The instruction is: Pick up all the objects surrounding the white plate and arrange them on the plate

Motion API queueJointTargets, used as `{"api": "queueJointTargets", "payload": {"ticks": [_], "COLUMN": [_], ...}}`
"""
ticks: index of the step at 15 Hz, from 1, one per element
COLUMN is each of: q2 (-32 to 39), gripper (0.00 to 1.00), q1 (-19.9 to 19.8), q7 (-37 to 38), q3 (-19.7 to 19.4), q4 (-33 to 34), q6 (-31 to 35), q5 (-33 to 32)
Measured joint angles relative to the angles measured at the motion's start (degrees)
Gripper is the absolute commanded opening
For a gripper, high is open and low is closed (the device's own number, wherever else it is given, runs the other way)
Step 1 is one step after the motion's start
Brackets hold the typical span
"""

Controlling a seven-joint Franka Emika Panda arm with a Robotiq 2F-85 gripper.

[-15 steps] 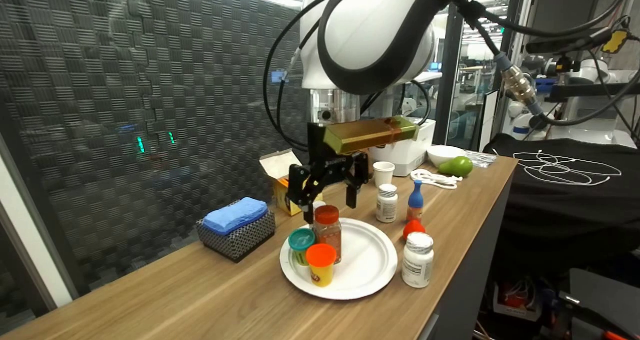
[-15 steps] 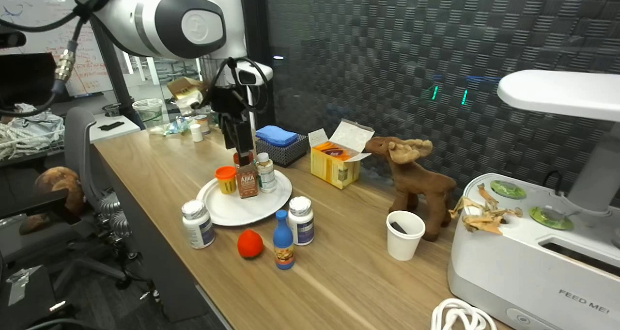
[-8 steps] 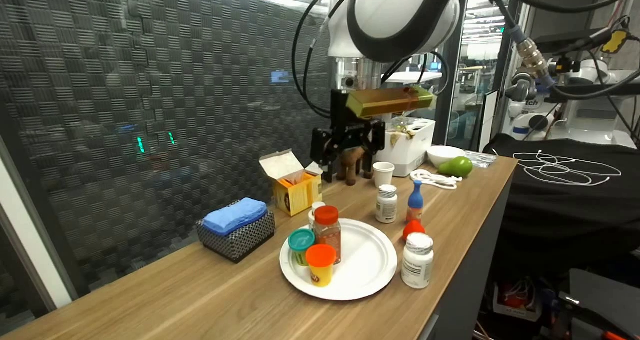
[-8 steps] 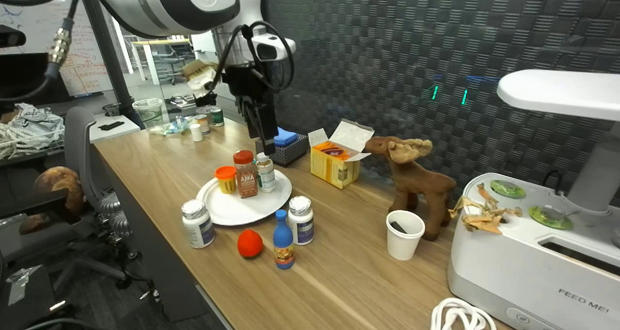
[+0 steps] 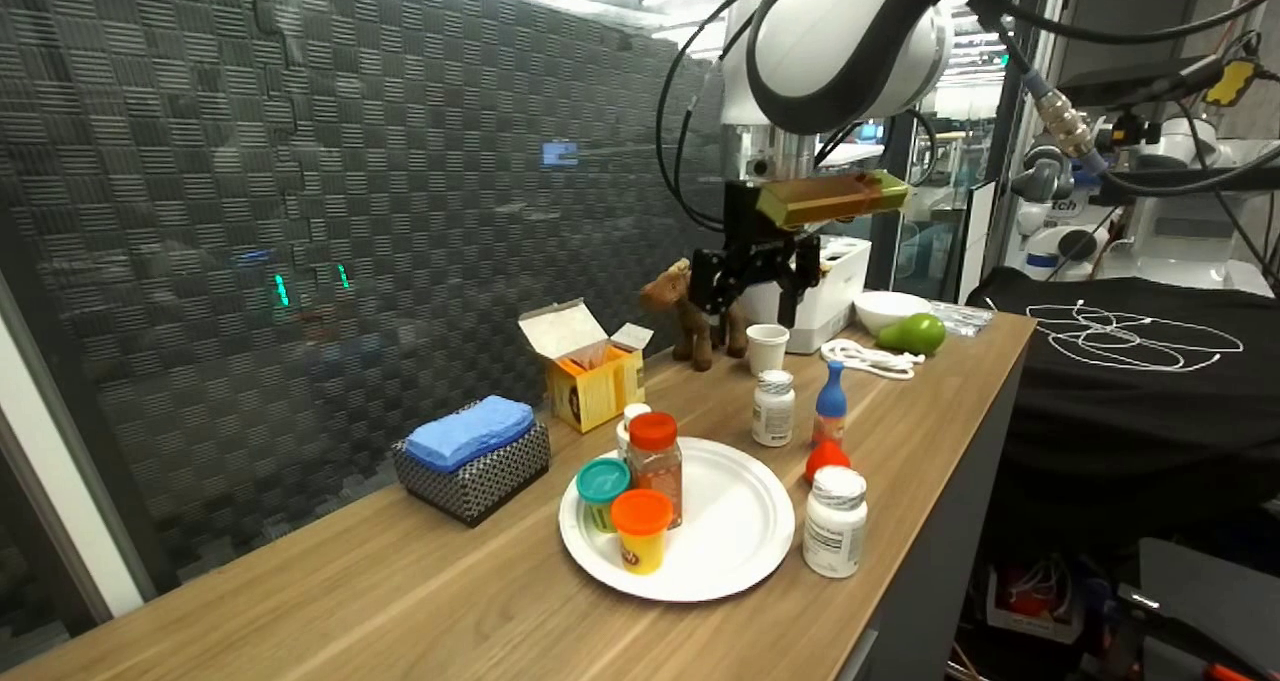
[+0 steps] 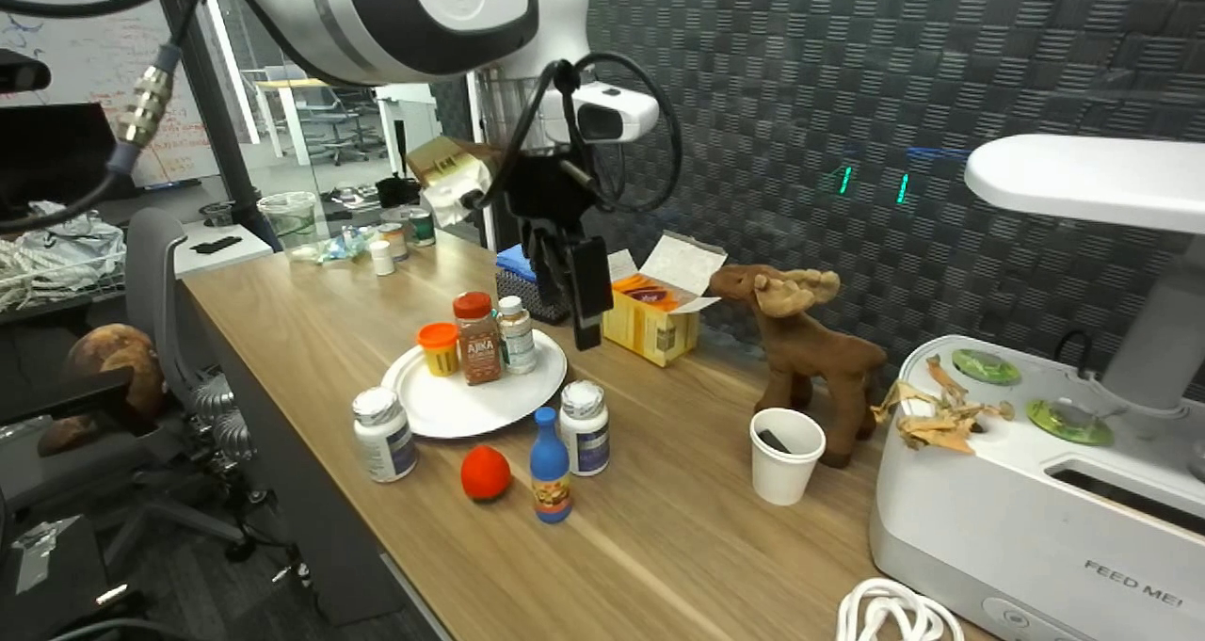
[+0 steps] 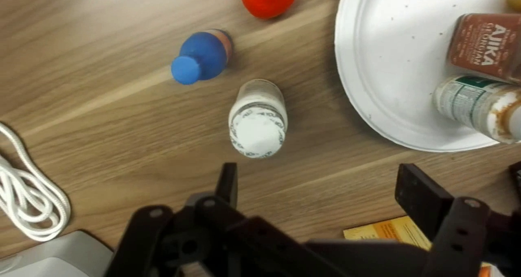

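Note:
The white plate (image 5: 730, 521) holds a red-capped jar (image 5: 656, 476), an orange-lidded yellow tub (image 5: 642, 536), a green-lidded tub (image 5: 603, 491) and a white-capped bottle (image 6: 517, 338), all upright. Beside the plate stand a white bottle (image 5: 835, 526) near the table edge, a second white bottle (image 7: 257, 130), a blue bottle (image 7: 201, 59) and a red round object (image 6: 486, 473). My gripper (image 7: 316, 168) is open and empty, in the air above the table. In the wrist view the second white bottle lies just beyond the left fingertip. The white bottle near the edge is outside the wrist view.
An open yellow carton (image 6: 650, 326) and a dark box with a blue cloth (image 5: 470, 431) stand along the wall. A brown toy moose (image 6: 810, 359), a paper cup (image 6: 786, 462), a white cord (image 7: 32, 191) and a white appliance (image 6: 1017, 509) stand farther along.
A second ago the open gripper was low over the plate at the red-capped jar and white-capped bottle. It rose and moved off toward the second white bottle's side. The objects have not moved.

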Motion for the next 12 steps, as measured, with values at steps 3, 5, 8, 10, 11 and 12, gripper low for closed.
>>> {"api": "queueJointTargets", "payload": {"ticks": [3,5,8,10,11,12], "q2": [0.95,1.64,3.13,4.09,4.48,4.80], "gripper": [1.00,1.00,1.00,1.00,1.00,1.00], "q1": [-1.38,-1.98,-2.52,-2.71,-2.78,-2.83], "q7": [-1.54,-2.39,-3.00,-3.31,-3.39,-3.44], "q3": [-0.29,-0.37,-0.43,-0.47,-0.48,-0.48], "q4": [-0.94,-1.34,-1.44,-1.44,-1.44,-1.43], "q6": [0.04,0.04,0.04,0.13,0.35,0.61], "q5": [1.01,1.61,1.94,2.13,2.18,2.23]}}
